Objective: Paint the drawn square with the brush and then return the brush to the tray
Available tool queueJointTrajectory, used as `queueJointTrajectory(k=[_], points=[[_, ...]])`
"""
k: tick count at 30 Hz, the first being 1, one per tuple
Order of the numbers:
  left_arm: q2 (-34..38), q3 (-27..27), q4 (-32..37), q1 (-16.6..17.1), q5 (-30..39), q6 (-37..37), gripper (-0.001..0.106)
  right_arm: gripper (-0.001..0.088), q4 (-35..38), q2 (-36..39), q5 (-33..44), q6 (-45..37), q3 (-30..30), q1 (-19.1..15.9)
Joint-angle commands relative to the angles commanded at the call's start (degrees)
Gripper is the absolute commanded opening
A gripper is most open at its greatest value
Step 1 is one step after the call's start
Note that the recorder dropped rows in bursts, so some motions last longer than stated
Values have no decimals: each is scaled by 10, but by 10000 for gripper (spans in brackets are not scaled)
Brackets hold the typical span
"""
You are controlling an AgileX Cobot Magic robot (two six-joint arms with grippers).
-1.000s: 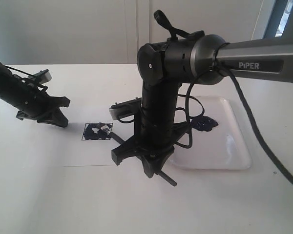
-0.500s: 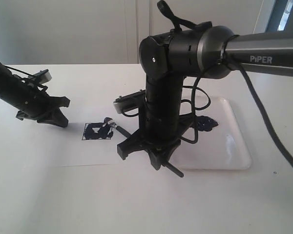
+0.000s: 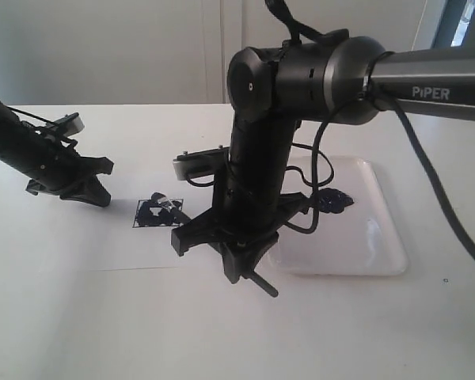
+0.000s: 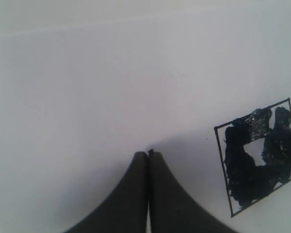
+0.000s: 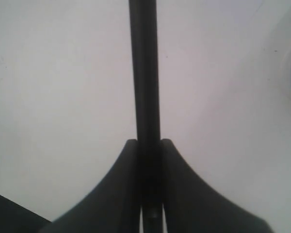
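- Spreading wide on the near side, the table (image 3: 222,340) gives open room from its front edge up to the arms.
- The brush (image 3: 266,287) slants low, with its handle end poking out toward the near edge, just in front of the tray's near left corner.
- The right gripper (image 3: 237,265) is clenched on the brush handle. In the right wrist view its fingers (image 5: 177,194) press either side of the black shaft (image 5: 144,73).
- From the jaws the brush runs away leftward, and its tip shows at the middle of the square's far edge.
- The square is mostly blotchy dark paint with a white patch in the middle (image 4: 254,160). It lies on the paper (image 3: 87,245), whose near edge shows as a faint line.
- The tray (image 3: 380,237) lies right of the gripper, partly hidden by the right arm.
- Cable loops hang by the paint blob (image 3: 334,201) at the tray's far left.
- The left gripper (image 3: 85,188) sits left of the square, apart from it, with its fingers (image 4: 131,194) pressed together on nothing.
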Motion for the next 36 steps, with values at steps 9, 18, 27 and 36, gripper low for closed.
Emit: queueJointTrajectory(k=[9, 18, 27, 36], points=[[0, 0, 0, 0, -1, 1, 0, 0, -6, 10, 4, -1, 0, 3], [0, 0, 0, 0, -1, 1, 0, 0, -51, 10, 4, 23, 0, 3], [0, 0, 0, 0, -2, 1, 0, 0, -57, -6, 4, 33, 2, 3], [0, 0, 0, 0, -2, 1, 0, 0, -68, -18, 4, 45, 41, 3]])
